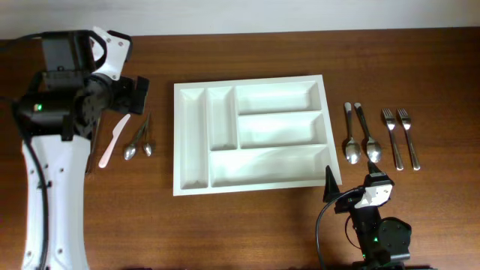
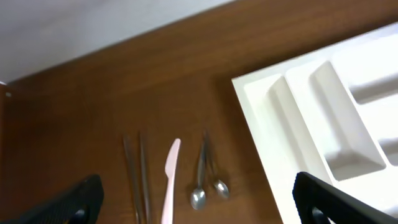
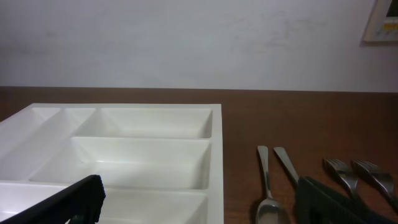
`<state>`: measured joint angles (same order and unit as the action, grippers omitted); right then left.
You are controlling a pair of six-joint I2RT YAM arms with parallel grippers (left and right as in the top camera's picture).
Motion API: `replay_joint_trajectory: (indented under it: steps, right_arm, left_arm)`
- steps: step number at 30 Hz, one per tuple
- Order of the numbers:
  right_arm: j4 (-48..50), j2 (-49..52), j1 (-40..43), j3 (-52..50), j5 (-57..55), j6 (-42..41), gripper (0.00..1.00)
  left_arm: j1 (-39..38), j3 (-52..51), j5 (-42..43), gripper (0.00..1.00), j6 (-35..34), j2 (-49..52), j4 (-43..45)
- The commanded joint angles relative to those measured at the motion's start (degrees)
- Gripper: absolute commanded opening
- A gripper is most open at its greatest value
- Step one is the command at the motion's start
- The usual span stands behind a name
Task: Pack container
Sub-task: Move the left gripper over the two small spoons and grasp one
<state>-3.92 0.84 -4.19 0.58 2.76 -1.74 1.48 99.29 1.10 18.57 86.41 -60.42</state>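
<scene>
Left gripper (image 2: pixel 196 180) open near what look like teaspoons (image 2: pixel 199 198), right gripper (image 3: pixel 199 183) open beside container (image 3: pixel 217 155)

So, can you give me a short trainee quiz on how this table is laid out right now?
1. True or false: the container already holds cutlery.
2. How many forks lie on the table?
3. Which lies to the left of the container in the overhead view? A. the forks B. the pink knife C. a mug

Key: 1 false; 2 two; 3 B.
</scene>
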Motion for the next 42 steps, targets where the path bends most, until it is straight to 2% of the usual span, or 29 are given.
replay_joint_trajectory:
  steps: [1,4,6,8,17,23,29,42]
  right_arm:
    - [-0.4,-0.4,-0.3,-0.3,-0.5,-0.5,0.98]
    - [-0.4,-0.4,-0.3,-0.3,-0.5,-0.5,0.99]
    - [-0.4,-0.4,-0.3,-0.3,-0.5,-0.5,0.99]
    - [-0.4,-0.4,-0.3,-0.3,-0.5,-0.5,0.99]
    - [-0.4,-0.4,-0.3,-0.3,-0.5,-0.5,0.99]
    - [-0.4,-0.4,-0.3,-0.3,-0.5,-0.5,0.99]
    - [-0.4,-0.4,-0.3,-0.3,-0.5,-0.5,0.99]
    - [-0.4,-0.4,-0.3,-0.3,-0.5,-0.5,0.99]
  left_arm:
    - [0.2,1.2,1.4,0.99,1.2,1.9,-2.4]
    - [0.2,0.9,1.4,1.0,-3.1,4.7,-4.6]
    - [0.2,0.9,1.4,0.9,-6.8,7.1,-5.9]
    - [0.2,0.9,1.4,0.71,-10.2,11.7,-8.2]
    - [0.2,0.9,0.6,0.51,-17.4,26.3,-12.1]
    - [0.2,0.9,0.6,0.5,-18.0,30.9,-11.8]
    - [0.2,-0.2,0.3,0.5,-17.9,31.2,-9.0]
    - [1.0,-10.1,-1.6,0.5,-17.7,31.2,1.2]
